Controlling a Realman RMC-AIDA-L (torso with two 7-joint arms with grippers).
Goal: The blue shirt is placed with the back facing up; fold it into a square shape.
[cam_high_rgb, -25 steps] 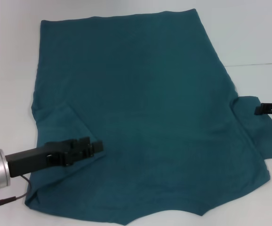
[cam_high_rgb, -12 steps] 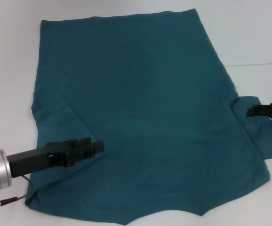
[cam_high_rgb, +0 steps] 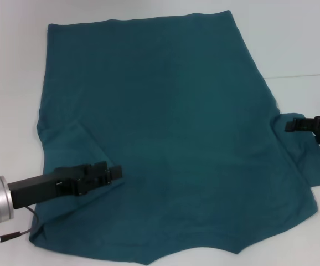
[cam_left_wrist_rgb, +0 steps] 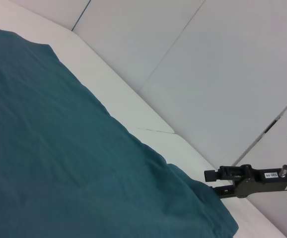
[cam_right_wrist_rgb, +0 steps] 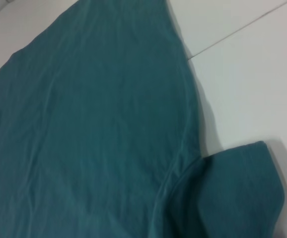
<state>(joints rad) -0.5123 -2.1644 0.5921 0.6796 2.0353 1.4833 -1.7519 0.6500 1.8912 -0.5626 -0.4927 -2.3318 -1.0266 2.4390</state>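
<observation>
Blue shirt (cam_high_rgb: 165,127) lies flat on the white table (cam_high_rgb: 293,44), plain side up, long axis running away from the robot, left sleeve already folded in. Right gripper (cam_high_rgb: 293,125), fingers wide apart, sits over the still-spread right sleeve (cam_high_rgb: 306,155), nearer it than the left gripper (cam_high_rgb: 111,173); whether that one's fingers are apart or together, cannot tell.

surface: white table (cam_high_rgb: 293,44) — seam line across | wall: plain pale panels (cam_left_wrist_rgb: 223,64)
</observation>
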